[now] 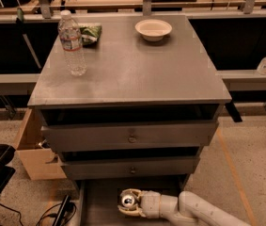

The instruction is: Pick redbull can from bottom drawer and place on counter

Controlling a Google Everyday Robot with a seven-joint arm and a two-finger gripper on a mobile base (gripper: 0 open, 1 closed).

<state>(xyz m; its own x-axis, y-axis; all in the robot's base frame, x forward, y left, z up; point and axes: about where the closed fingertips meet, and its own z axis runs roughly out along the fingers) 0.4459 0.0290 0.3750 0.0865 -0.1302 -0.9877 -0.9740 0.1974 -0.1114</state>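
Where knobbed drawers [130, 136] overhang the bottom drawer [98, 207], gripper [126, 203] clasps redbull can [128, 200].

Gripper [122, 203] in bottom drawer [99, 207] hides redbull can [128, 201] body; drawer front, arm [203, 213] cut off by lower edge.

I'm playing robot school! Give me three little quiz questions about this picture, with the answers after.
1. True or false: the clear plastic water bottle stands upright on the flat grey metal counter.
2. Where is the robot's white gripper? A) on the counter B) down in the open grey bottom drawer, at the silver-topped redbull can C) at a round drawer knob
3. Fill in: the counter holds the bottle, a crumpled green bag and a round cream bowl: ___ things.
Key: 1 true; 2 B; 3 three.
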